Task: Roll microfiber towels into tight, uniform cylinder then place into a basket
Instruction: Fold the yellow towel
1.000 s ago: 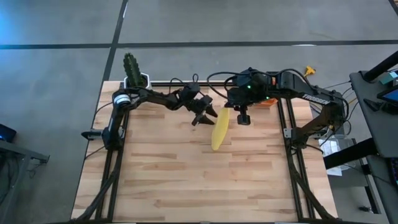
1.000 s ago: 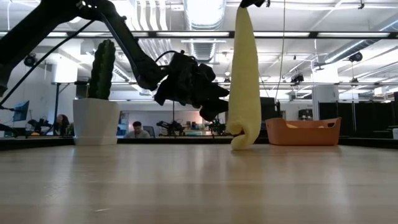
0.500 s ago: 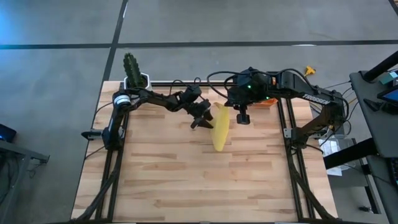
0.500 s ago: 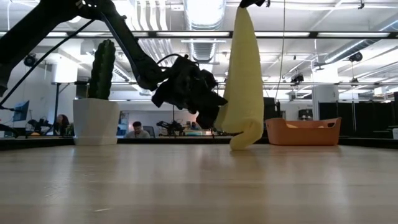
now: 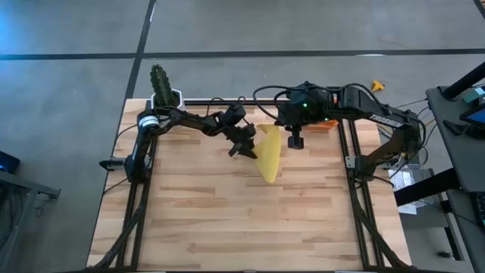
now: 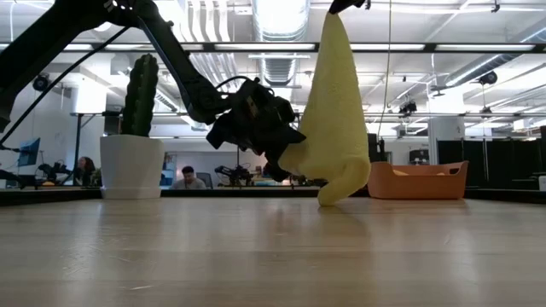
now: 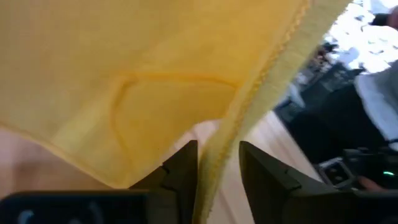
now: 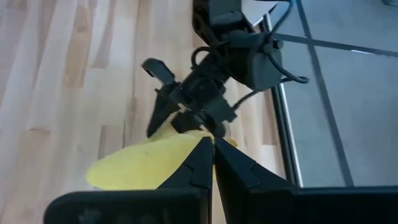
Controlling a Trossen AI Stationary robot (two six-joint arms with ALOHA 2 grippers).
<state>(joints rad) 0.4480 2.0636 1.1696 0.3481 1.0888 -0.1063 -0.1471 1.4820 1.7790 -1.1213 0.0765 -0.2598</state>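
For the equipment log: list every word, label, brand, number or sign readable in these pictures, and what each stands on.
"TROSSEN", faintly, in pale letters on the right arm in the high view; only just legible.
No print shows on the yellow towel, the basket, the cactus pot or the table.
The screens at the high view's right edge are too small to read.
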